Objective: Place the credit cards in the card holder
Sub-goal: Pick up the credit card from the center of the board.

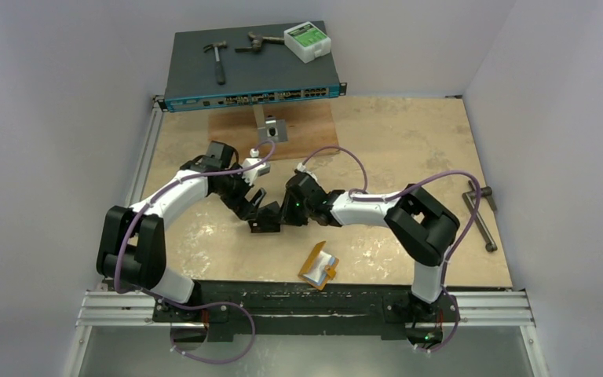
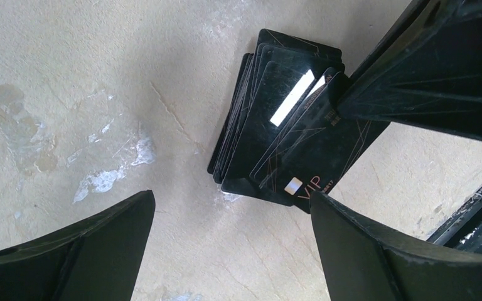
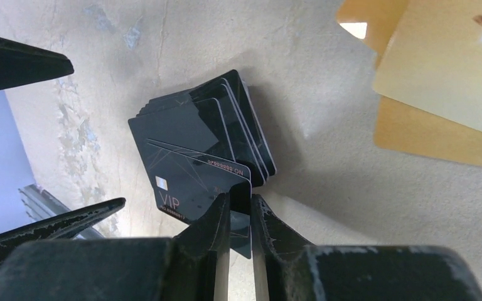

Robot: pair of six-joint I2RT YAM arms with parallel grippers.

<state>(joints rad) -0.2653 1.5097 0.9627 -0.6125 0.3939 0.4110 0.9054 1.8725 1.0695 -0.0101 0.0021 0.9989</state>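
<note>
A fanned pile of black credit cards (image 2: pixel 257 119) (image 3: pixel 226 119) lies on the tabletop in the middle. The top card, marked VIP (image 3: pixel 182 182) (image 2: pixel 326 157), still overlaps the pile. My right gripper (image 3: pixel 240 199) (image 1: pixel 276 216) is shut on that card's corner. My left gripper (image 2: pixel 232 200) (image 1: pixel 257 210) hovers wide open just short of the pile, holding nothing. The orange card holder (image 1: pixel 314 263) lies near the table's front edge with its clear plastic sleeves showing. Orange-gold flat surfaces (image 3: pixel 439 69) fill a corner of the right wrist view; whether they are cards or the holder I cannot tell.
A network switch (image 1: pixel 251 75) stands at the back, with a hammer (image 1: pixel 217 59), another tool (image 1: pixel 257 41) and a green-white box (image 1: pixel 308 41) on it. In front of it a brown board (image 1: pixel 298 129) carries a metal bracket (image 1: pixel 269 129). A metal handle (image 1: pixel 479 216) lies at the right edge.
</note>
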